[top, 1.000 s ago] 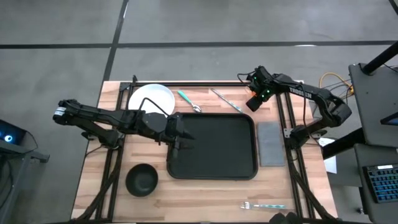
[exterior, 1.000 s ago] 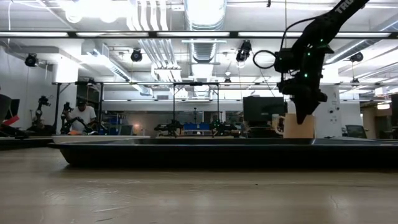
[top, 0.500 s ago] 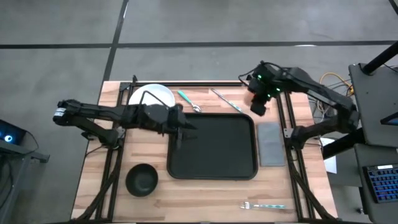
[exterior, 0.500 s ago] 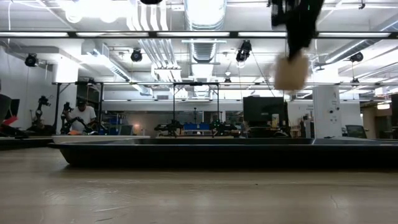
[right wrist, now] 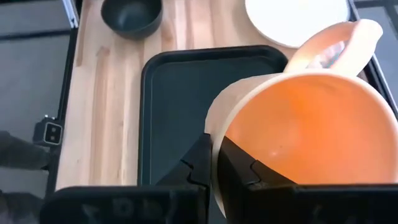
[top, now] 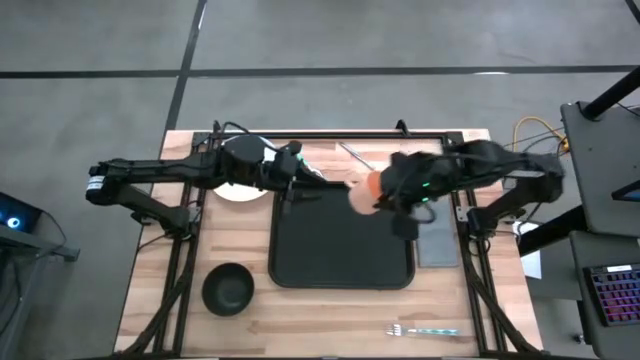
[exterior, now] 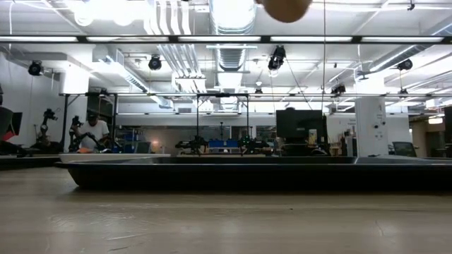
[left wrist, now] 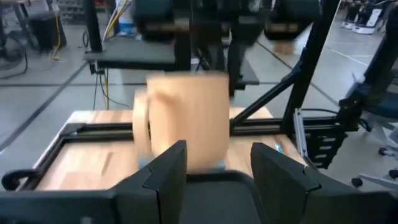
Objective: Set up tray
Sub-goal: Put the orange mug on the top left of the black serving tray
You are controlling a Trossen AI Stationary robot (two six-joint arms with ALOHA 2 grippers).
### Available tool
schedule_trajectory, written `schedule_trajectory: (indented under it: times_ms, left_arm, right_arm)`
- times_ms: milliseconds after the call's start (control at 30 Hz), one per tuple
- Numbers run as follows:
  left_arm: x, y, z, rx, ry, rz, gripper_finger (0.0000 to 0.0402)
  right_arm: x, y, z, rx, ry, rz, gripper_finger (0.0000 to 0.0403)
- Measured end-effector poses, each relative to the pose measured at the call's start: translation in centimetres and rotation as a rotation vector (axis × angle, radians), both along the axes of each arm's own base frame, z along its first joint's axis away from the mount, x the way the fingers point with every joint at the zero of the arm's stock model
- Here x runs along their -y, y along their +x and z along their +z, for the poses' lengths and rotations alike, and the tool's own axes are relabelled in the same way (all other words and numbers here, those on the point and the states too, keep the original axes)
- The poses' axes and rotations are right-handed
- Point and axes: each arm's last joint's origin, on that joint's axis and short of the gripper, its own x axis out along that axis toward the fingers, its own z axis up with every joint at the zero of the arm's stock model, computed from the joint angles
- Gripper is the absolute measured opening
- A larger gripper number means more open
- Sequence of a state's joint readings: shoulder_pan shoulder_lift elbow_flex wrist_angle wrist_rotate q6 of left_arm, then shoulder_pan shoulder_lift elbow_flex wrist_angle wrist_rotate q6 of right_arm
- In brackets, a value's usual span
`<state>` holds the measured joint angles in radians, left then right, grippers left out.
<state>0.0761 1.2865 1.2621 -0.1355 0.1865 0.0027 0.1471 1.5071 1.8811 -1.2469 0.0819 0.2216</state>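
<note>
The black tray (top: 340, 240) lies flat on the table; in the low view it is a long dark band (exterior: 226, 173). My right gripper (top: 388, 195) hangs high above the tray's far part, shut on an orange mug (top: 362, 190). Only the mug's bottom (exterior: 282, 7) shows in the low view, at the picture's top. The left wrist view shows the mug (left wrist: 186, 118) blurred and upright. My left gripper (top: 295, 172) is open over the tray's far left corner, beside the white plate (top: 235, 188). My right gripper (right wrist: 214, 152) has the orange mug by its rim wall (right wrist: 216, 134), on the side away from the handle (right wrist: 336, 46). One finger (right wrist: 239, 168) is inside the mug and one (right wrist: 198, 163) outside. The fingers come from above. The mug hangs upright, lifted clear above the tray (right wrist: 180, 93).
A black bowl (top: 228, 288) stands on the near left of the table and a fork (top: 425, 330) lies near the near edge. A grey napkin (top: 437, 235) lies right of the tray. A spoon (top: 305, 163) and a knife (top: 352, 157) lie beyond the tray's far rim.
My right gripper has carried the mug from the table's far right corner upward and toward the left, out over the tray's far part. My left gripper has moved from the tray's left rim toward the far edge, next to the plate.
</note>
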Motion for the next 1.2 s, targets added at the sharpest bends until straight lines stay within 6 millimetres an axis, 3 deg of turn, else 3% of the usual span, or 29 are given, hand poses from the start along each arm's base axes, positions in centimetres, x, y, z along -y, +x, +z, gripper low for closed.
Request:
schedule_trajectory:
  times_ms: [133, 367, 667, 767, 933, 1067, 1200]
  left_arm:
    - [-1.2, -0.1, -0.1, -0.016, -0.043, 0.053, 0.0159]
    - [-2.6, -0.3, -0.4, -0.046, -0.073, 0.095, 0.0159]
    - [-2.4, -0.6, 0.2, -0.032, -0.118, -0.140, 0.0158]
    - [-2.4, -0.6, 0.1, -0.039, -0.143, -0.145, 0.0134]
    - [-2.4, -0.6, 0.0, -0.046, -0.163, -0.145, 0.0030]
    - [-2.4, -0.6, 0.3, -0.050, -0.196, -0.123, 0.0031]
    - [-2.2, -0.9, 0.6, -0.048, -0.185, -0.017, 0.0031]
  right_arm:
    - [-0.3, 2.3, 0.3, 0.004, -0.037, 0.043, 0.0008]
    - [-0.6, 3.8, 1.7, 0.064, -0.045, 0.120, 0.0008]
    - [-0.5, 4.9, 1.2, 0.055, -0.041, 0.171, 0.0008]
    - [-0.5, 5.0, 1.1, 0.053, -0.041, 0.171, 0.0008]
    - [-0.6, 5.2, 1.1, 0.063, -0.033, 0.185, 0.0008]
    - [-0.6, 5.0, 1.2, 0.068, -0.035, 0.184, 0.0008]
    - [-0.2, 3.6, 2.3, 0.094, -0.069, 0.145, 0.0023]
